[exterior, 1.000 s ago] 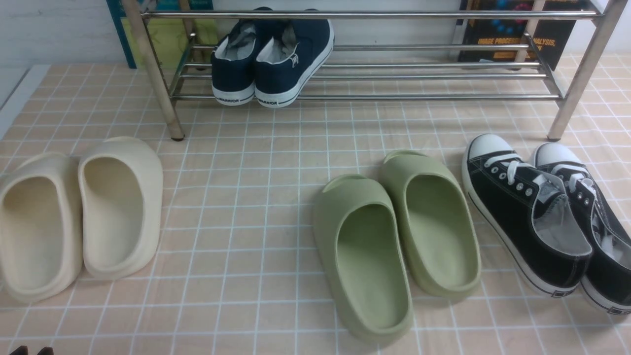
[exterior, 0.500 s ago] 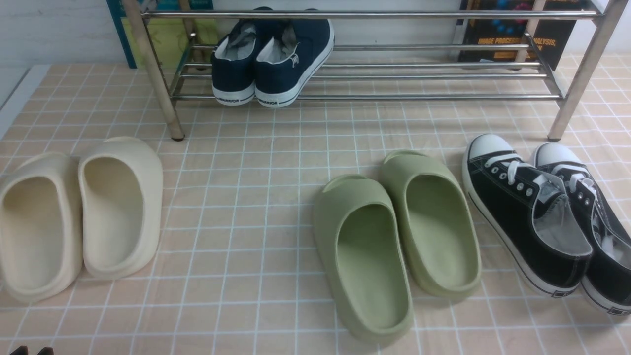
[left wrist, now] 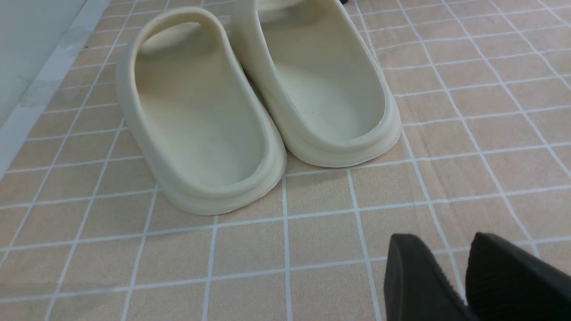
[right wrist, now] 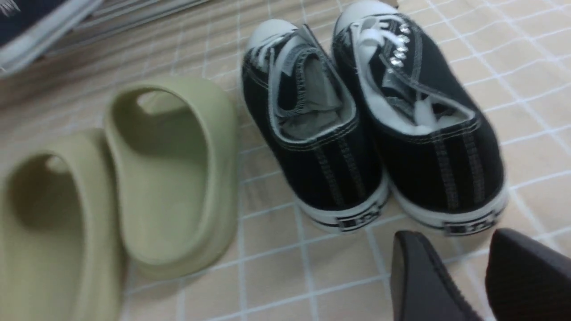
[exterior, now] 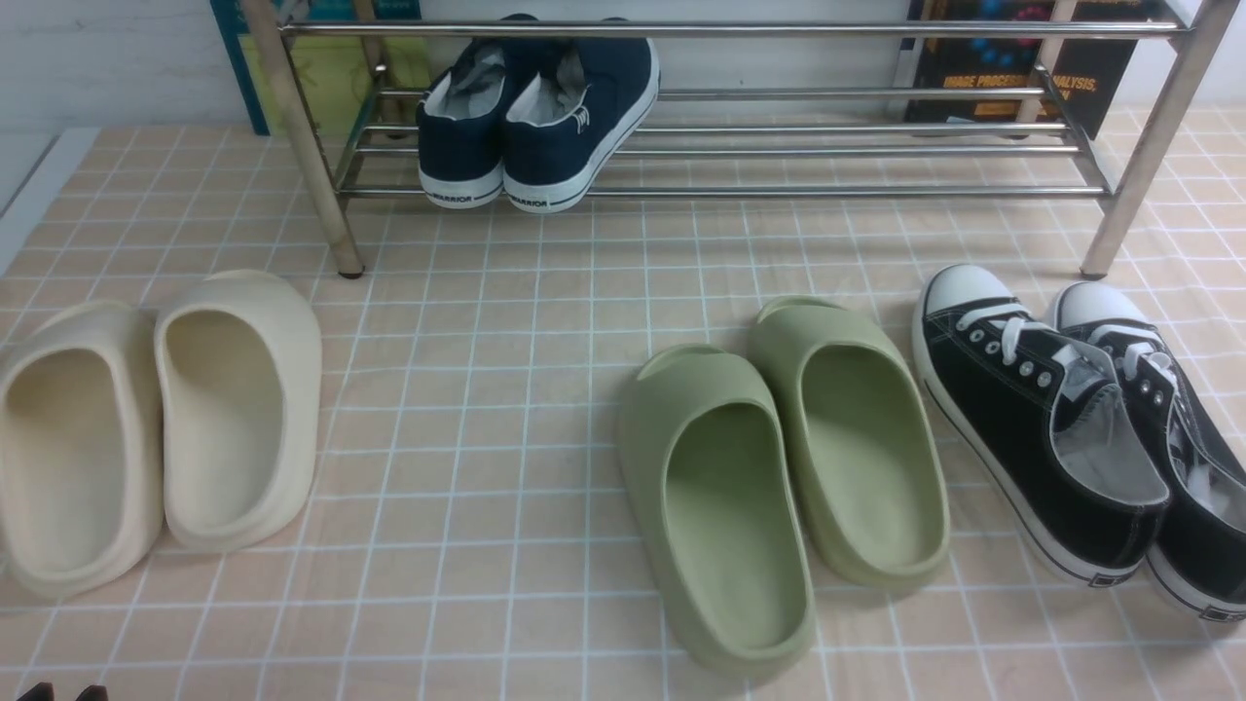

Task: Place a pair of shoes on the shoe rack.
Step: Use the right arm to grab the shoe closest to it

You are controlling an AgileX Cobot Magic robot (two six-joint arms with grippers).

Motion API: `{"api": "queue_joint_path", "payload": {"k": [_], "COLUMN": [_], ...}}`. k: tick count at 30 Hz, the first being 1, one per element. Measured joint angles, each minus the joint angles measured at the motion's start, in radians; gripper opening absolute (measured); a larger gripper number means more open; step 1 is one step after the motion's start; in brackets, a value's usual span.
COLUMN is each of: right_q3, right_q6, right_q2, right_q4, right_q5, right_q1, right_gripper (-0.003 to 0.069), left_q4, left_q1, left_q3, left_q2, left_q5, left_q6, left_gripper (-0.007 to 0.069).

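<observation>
Black sneakers sit on the tiled floor at far R of the scene, side by side and touching, white toe caps pointing toward the rack, heels toward the near edge, both turned a bit so the toes lean L. They are not on the rack; they lie just in front of its R leg, apart from it. R gripper hovers low on the near side of the sneakers' heels, fingers apart w/ bare floor showing btwn them, holding nothing, not touching either shoe. That wrist view is blurred, so fine detail is lost. Green slides lie just L of the sneakers, also a pair, toes to the rack, the near one overlapping the far one's side. Navy sneakers stand on the rack's lower bars toward its L end, heels facing near, tilted w/ the sloped shelf. Rest of that shelf to the R carries no shoes. Cream slides rest at far L on the floor, touching each other. L gripper hangs near their heels, well apart from them, fingers parted a narrow gap, gripping nothing; only its tips peek in at the front view's near L corner. Books lean behind the rack
</observation>
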Motion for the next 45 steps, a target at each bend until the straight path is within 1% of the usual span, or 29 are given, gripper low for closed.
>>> {"api": "queue_joint_path", "payload": {"k": [2,4,6,7,8,10,18,20,22,23,24,27,28,29,31,33,34,36,37,38,40,41,42,43,45], "right_q3": [0.004,0.007,0.007,0.007,0.007,0.007,0.007,0.007,0.007,-0.007,-0.023,-0.131,-0.198,-0.259,-0.382,-0.528,-0.573,-0.726,-0.763,-0.827,-0.908,-0.938,-0.943,-0.974,-1.001], "right_q6": [0.015,0.048,0.062,0.063,0.063,0.035,-0.119,-0.196,-0.225,-0.275,-0.298,-0.38,-0.409,-0.431,-0.455,-0.463,-0.465,-0.468,-0.468,-0.466,-0.444,-0.428,-0.428,-0.41,-0.404], "right_q2": [0.0,0.0,0.0,0.0,0.0,0.0,0.0,0.0,0.0,0.0,0.0,0.025,0.062,0.104,0.203,0.335,0.378,0.538,0.581,0.662,0.781,0.834,0.844,0.911,0.991], "right_q4": [0.153,0.361,0.528,0.541,0.605,0.638,0.607,0.606,0.606,0.599,0.591,0.529,0.484,0.436,0.329,0.193,0.152,0.014,-0.019,-0.078,-0.152,-0.175,-0.178,-0.204,-0.236], "right_q5": [0.002,0.012,0.013,0.012,0.01,-0.001,-0.043,-0.046,-0.045,-0.033,-0.026,-0.011,-0.006,0.003,0.049,0.15,0.189,0.34,0.4,0.482,0.585,0.618,0.618,0.65,0.678], "right_q1": [0.0,0.0,0.0,0.0,0.0,0.0,0.0,0.0,0.0,0.0,0.0,0.0,0.0,0.0,0.0,0.0,0.0,0.001,0.004,0.015,0.054,0.083,0.089,0.14,0.21], "right_gripper": [0.0239,0.0239,0.0239,0.0239,0.0239,0.0239,0.0239,0.0239,0.0237,0.0215,0.0192,0.0056,0.0008,-0.001,-0.0018,-0.0018,-0.0018,-0.0018,-0.0018,-0.0018,-0.0018,-0.0018,-0.0018,-0.0018,-0.0018], "left_q4": [0.0,0.0,0.0,0.0,0.0,0.0,0.0,0.0,0.0,0.0,0.0,0.0,0.0,0.0,0.0,0.0,0.0,0.0,0.0,0.0,0.0,0.0,0.0,0.0,0.0], "left_q1": [0.0,0.0,0.0,0.0,0.0,0.0,0.0,0.0,0.0,0.0,0.0,0.0,0.0,0.0,0.0,0.0,0.0,0.0,0.0,0.0,0.0,0.0,0.0,0.0,0.0], "left_q3": [0.0,0.0,0.0,0.0,0.0,0.0,0.0,0.0,0.0,0.0,0.0,0.0,0.0,0.0,0.0,0.0,0.0,0.0,0.0,0.0,0.0,0.0,0.0,0.0,0.0], "left_q2": [0.0,0.0,0.0,0.0,0.0,0.0,0.0,0.0,0.0,0.0,0.0,0.0,0.0,0.0,0.0,0.0,0.0,0.0,0.0,0.0,0.0,0.0,0.0,0.0,0.0], "left_q5": [0.0,0.0,0.0,0.0,0.0,0.0,0.0,0.0,0.0,0.0,0.0,0.0,0.0,0.0,0.0,0.0,0.0,0.0,0.0,0.0,0.0,0.0,0.0,0.0,0.0], "left_q6": [0.0,0.0,0.0,0.0,0.0,0.0,0.0,0.0,0.0,0.0,0.0,0.0,0.0,0.0,0.0,0.0,0.0,0.0,0.0,0.0,0.0,0.0,0.0,0.0,0.0], "left_gripper": [0.0218,0.0218,0.0218,0.0218,0.0218,0.0218,0.0219,0.022,0.0221,0.0223,0.0223,0.0227,0.023,0.023,0.023,0.023,0.023,0.023,0.023,0.0231,0.0233,0.0233,0.0233,0.0234,0.0236]}}
